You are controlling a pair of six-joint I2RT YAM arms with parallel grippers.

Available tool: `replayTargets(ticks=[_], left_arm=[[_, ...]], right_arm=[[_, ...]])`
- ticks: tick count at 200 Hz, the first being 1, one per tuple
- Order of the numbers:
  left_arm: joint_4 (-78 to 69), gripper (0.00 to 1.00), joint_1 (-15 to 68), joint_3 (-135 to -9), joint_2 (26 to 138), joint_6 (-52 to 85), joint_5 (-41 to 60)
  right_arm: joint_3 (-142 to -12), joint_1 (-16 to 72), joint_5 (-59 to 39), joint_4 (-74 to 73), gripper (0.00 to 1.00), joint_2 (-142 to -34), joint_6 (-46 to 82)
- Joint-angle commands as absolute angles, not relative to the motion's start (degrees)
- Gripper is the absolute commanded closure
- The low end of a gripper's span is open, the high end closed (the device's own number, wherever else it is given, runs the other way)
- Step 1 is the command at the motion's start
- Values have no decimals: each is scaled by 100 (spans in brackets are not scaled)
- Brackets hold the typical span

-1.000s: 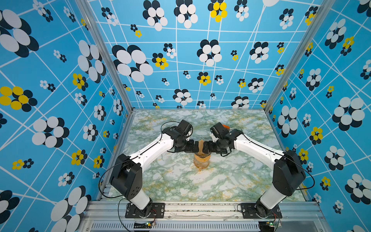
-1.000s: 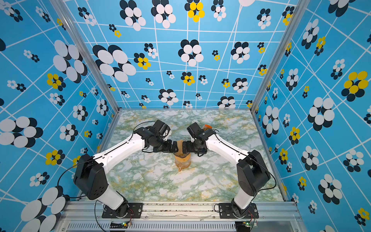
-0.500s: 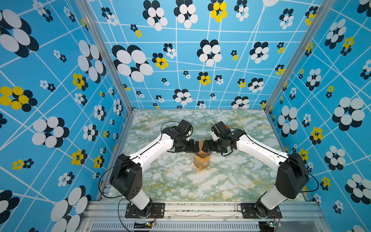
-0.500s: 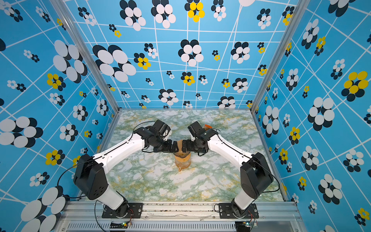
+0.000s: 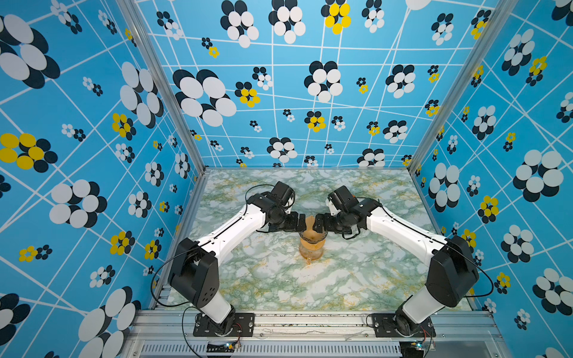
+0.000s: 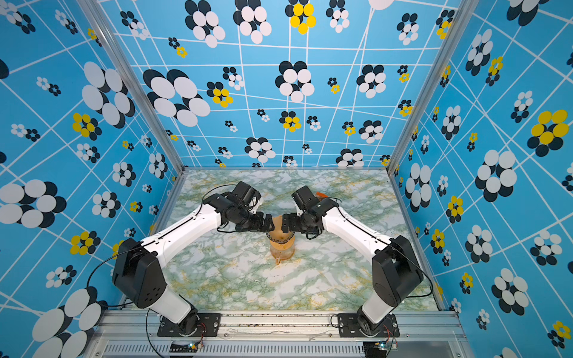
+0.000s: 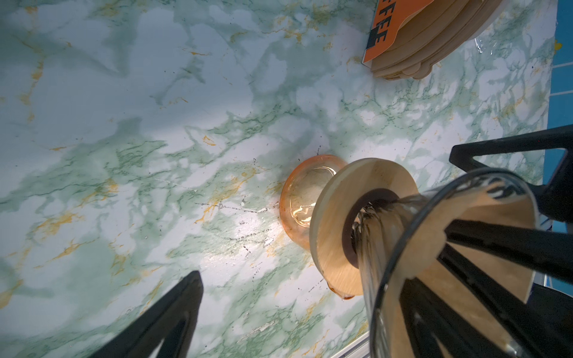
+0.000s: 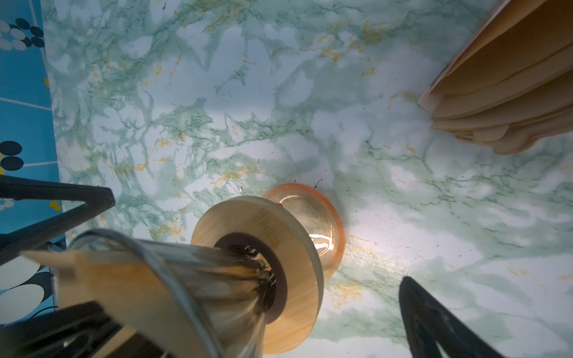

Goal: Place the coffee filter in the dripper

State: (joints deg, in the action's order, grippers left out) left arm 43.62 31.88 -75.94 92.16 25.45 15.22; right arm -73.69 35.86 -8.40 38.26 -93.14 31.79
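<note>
The coffee filter [image 5: 310,221] sits in the dripper [image 7: 381,248], right between the left gripper [image 5: 299,222] and the right gripper [image 5: 320,223], which face each other across it. Its tan paper stands up above the glass rim, level with both sets of fingertips. Both grippers are spread wide and neither clamps anything. From each wrist view the dripper overlaps one of that gripper's own black fingers [image 8: 434,325]. The opposite gripper's fingers show as dark bars close against the paper, and whether they touch it cannot be told.

Under the grippers, the dripper rests in a round wooden ring [image 7: 331,235] with a dark centre, on top of an amber glass carafe [image 8: 319,217] that stands on the green-veined marble worktop [image 5: 279,279].

Beyond the right gripper's wrist, well apart from the dripper, stands a stack of brown filters [image 7: 440,46]. Its orange card [image 7: 393,28] bears black capitals of which only "FFEE" can be read. The rest is cut off by the frame edge.
</note>
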Motion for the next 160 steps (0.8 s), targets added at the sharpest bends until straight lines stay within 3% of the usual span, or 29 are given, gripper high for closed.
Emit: replayTargets(ticks=[1,160], left_arm=[[4385,1,3146,-7691,9148,2453,1565],[4473,1,3155,-7651,9303,2488,1390]], right_arm=[[-7263,3547,-765,3814,3,-9145,3235],[-6926,3480,-798,3749,3,-9023,3234]])
